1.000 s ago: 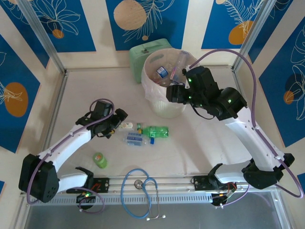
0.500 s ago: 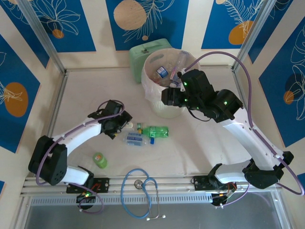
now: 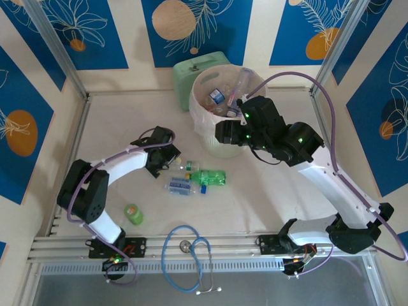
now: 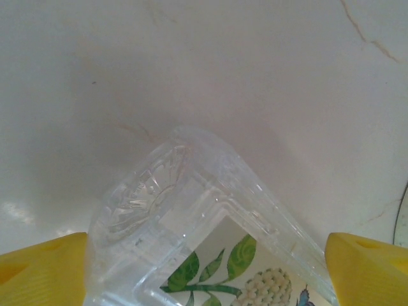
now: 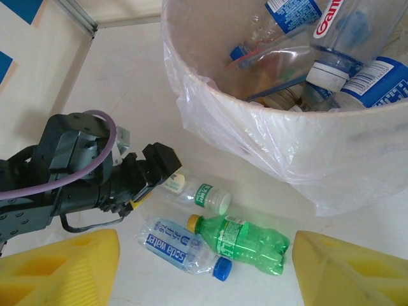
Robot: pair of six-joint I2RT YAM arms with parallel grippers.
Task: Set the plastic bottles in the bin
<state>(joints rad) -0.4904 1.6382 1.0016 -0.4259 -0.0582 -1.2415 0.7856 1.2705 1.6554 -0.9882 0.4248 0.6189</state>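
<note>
left hand [image 3: 169, 162] | jaws wide apart, flanking small clear plastic bottle with green leaf label [image 4: 191, 223]; grip: cannot tell | bottle's long axis diagonal to hand's reach

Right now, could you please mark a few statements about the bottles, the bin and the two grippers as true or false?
1. The green bottle lies on the table, outside the bin. True.
2. The right gripper holds a bottle. False: its fingers stand wide apart with nothing between them.
3. The left gripper has a clear bottle between its fingers. True.
4. The stethoscope lies in the bin. False: it lies on the table at the near edge, between the arm bases.
5. The bin is empty. False: several bottles are inside it.
</note>
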